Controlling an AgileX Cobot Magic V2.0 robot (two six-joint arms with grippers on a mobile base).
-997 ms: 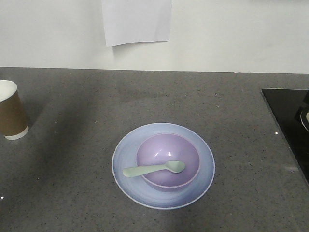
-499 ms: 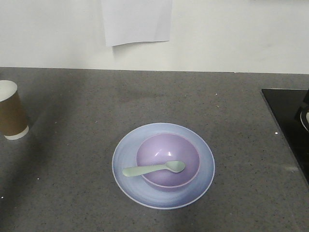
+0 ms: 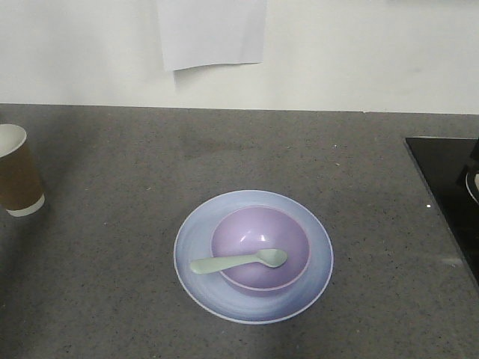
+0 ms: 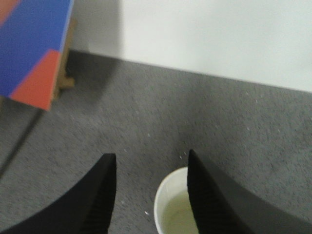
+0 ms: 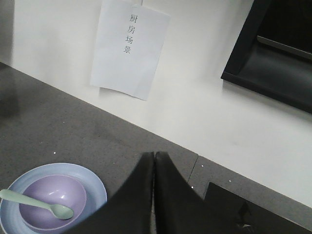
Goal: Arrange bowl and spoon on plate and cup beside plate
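Grey speckled counter (image 3: 112, 292): it carries the plate, bowl, spoon and cup.
Plate (image 3: 196, 247): pale blue, flat on the counter, in the near middle of my front view.
Bowl (image 3: 254, 228): lavender, upright, sitting centred on the plate.
Spoon (image 3: 238, 261): mint green, its head down inside the bowl, its handle laid over the bowl's rim and pointing toward the left of the picture, out above the plate.
Cup (image 3: 18, 181): brown paper with a white rim and base band, upright at the far left edge of the front view, well apart from the plate.
Left pincer (image 4: 151, 190): I see its two dark fingers spread wide; the cup's white rim shows between and below them, close to one finger, and nothing is gripped.
Right pincer (image 5: 154, 165): fingers pressed together with nothing between them, raised above the counter; plate, bowl and spoon lie at the lower left of its view.
Paper sheet (image 5: 127, 48): white, with printed characters, stuck on the wall behind the counter.
Black panel (image 3: 447, 196): glossy, set in the counter at the right edge.
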